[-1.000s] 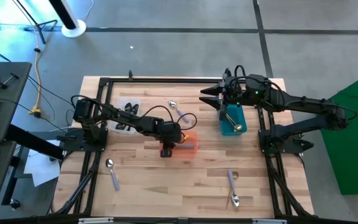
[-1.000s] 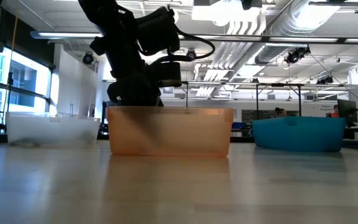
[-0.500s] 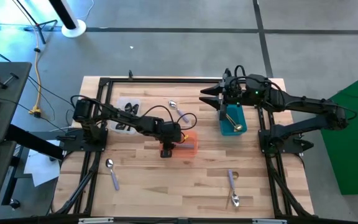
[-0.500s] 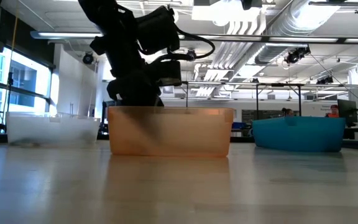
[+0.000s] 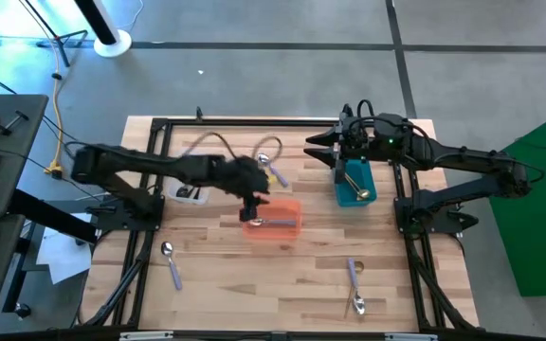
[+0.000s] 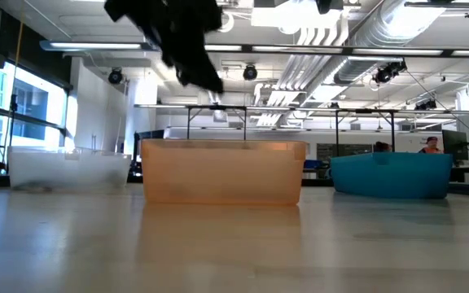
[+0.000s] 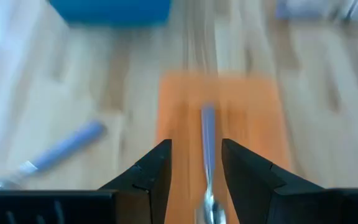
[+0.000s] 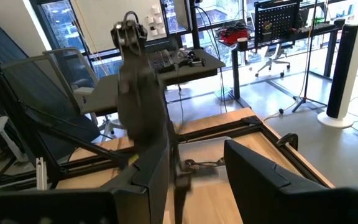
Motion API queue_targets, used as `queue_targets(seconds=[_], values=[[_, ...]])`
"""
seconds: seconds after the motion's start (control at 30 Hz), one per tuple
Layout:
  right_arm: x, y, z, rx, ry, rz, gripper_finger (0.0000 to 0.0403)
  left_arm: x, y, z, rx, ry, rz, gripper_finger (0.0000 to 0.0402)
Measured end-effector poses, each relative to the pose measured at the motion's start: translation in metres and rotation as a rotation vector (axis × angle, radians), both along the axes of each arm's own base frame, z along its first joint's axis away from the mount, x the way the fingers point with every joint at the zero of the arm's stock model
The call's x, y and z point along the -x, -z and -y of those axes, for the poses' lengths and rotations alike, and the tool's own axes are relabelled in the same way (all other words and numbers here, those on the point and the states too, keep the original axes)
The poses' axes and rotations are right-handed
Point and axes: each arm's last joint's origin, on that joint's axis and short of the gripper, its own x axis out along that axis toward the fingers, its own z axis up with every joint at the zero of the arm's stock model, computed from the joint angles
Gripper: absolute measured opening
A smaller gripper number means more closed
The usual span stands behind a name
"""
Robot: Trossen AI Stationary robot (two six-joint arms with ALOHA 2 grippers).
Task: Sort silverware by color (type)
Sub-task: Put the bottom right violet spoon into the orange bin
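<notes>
The sorting is partly done. A silver spoon with a pale lavender handle (image 5: 271,223) lies inside the translucent orange plastic bin (image 5: 290,207) near the middle of the wooden surface (image 5: 226,270), and a gold piece (image 5: 354,185) rests in the teal plastic bin (image 5: 358,169) toward the right. Dark shapes, probably black spoons, show in the clear plastic bin (image 5: 190,192) at the left.

Four spoons remain loose: one (image 5: 172,263) at the front left, two (image 5: 355,286) at the front right, and one (image 5: 273,170) just behind the orange bin.

The left gripper (image 5: 251,201) hangs above the orange bin, jaws apart and empty, with the dropped spoon seen between them in its wrist view. The right gripper (image 5: 322,150) waits beside the teal bin at the back, jaws parted and empty.

The loose spoons lie in the open, the two at the front right crossing; nothing blocks them.
</notes>
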Motion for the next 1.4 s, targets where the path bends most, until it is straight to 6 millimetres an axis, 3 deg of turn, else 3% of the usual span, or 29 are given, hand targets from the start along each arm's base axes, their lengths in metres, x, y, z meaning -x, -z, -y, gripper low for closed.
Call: queue_targets(seconds=[0.37, 0.5, 0.67, 0.83, 1.17, 1.4], values=[[0.000, 0.000, 0.000, 0.002, 0.000, 0.000, 0.0140, 0.079, -0.112, -0.011, -0.018, -0.095, 0.470, 0.0131], [0.000, 0.000, 0.000, 0.002, 0.000, 0.000, 0.0140, 0.111, -0.141, -0.011, -0.044, -0.135, 0.630, 0.0131], [0.000, 0.000, 0.000, 0.003, 0.000, 0.000, 0.0140, 0.141, -0.163, -0.007, -0.078, -0.136, 0.772, 0.0131], [0.000, 0.000, 0.000, 0.003, 0.000, 0.000, 0.0140, 0.150, -0.167, -0.006, -0.088, -0.133, 0.827, 0.0131], [0.000, 0.000, 0.000, 0.004, 0.000, 0.001, 0.0140, 0.142, -0.119, -0.007, 0.023, -0.148, 0.950, 0.0131], [0.000, -0.003, -0.001, 0.045, -0.042, 0.028, 0.0140, 0.138, -0.110, -0.007, 0.032, -0.152, 0.914, 0.0131]])
